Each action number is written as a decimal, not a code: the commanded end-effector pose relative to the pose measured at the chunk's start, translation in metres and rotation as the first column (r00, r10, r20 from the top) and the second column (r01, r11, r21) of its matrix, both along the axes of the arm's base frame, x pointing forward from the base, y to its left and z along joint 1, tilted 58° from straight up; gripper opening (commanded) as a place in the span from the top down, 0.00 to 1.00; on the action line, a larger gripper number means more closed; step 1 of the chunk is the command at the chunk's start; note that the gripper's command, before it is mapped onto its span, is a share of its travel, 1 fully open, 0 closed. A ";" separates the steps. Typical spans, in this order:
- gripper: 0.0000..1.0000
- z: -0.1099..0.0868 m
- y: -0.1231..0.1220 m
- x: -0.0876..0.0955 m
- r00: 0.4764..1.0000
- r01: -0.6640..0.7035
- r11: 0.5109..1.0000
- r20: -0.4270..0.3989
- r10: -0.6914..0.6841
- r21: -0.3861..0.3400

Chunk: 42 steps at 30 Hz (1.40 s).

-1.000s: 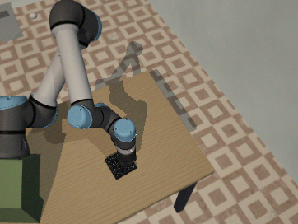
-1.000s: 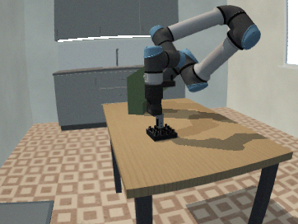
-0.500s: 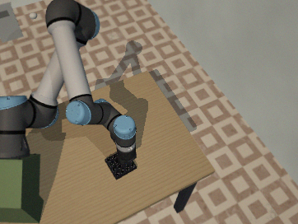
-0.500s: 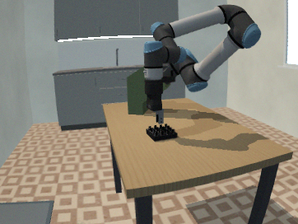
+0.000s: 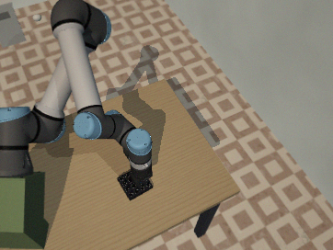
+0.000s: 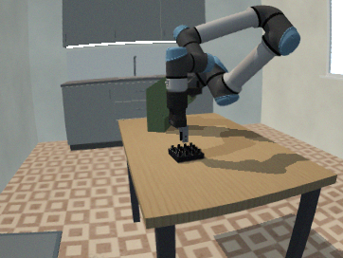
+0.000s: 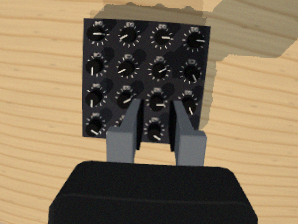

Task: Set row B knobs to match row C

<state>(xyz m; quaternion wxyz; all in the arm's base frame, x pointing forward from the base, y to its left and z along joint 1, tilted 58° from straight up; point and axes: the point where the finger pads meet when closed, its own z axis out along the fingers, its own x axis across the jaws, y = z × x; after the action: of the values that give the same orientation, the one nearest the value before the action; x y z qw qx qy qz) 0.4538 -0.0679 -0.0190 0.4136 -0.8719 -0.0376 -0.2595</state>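
Small grips, gentle turning

From above, the square black knob box [image 5: 131,191] [image 6: 186,156] [image 7: 145,52] sits on the light wooden table [image 5: 193,170] [image 6: 246,187] [image 7: 250,100], under the dark two-finger gripper [image 5: 140,177] [image 6: 184,140] [image 7: 156,115].

The exterior view shows the box left of the table's middle; it looks light, likely to skid if pushed sideways.

At the wrist, the grey fingers stand moderately spread, apparently pinching nothing. Each stubby black knob probably wants a centred hold on opposite sides, turned without forcing its stops.

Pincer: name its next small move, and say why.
Probably lower the pincer around B2: its parted fingers seem to hang above that knob, whose line points right in the wrist view, while that of C2 slants up rightward.
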 end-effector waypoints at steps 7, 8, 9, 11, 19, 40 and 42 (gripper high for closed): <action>0.54 0.003 -0.001 0.000 0.994 0.069 0.996 -0.094 -0.064 0.049; 0.54 0.003 -0.001 0.000 0.991 0.082 0.995 -0.112 -0.075 0.057; 0.54 0.004 -0.001 0.000 0.988 0.096 0.993 -0.131 -0.087 0.066; 0.54 0.005 -0.001 0.000 0.978 0.128 0.988 -0.174 -0.112 0.085; 0.54 0.008 -0.002 0.000 0.928 0.243 0.960 -0.323 -0.188 0.138; 0.54 0.014 -0.007 0.000 0.648 0.563 0.807 -0.701 -0.297 0.179; 0.54 0.014 -0.007 0.000 0.612 0.592 0.787 -0.732 -0.298 0.174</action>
<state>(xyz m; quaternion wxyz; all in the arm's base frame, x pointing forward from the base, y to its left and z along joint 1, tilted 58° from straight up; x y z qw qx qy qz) 0.4537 -0.0736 -0.0061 0.4887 -0.8024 0.3379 -0.0570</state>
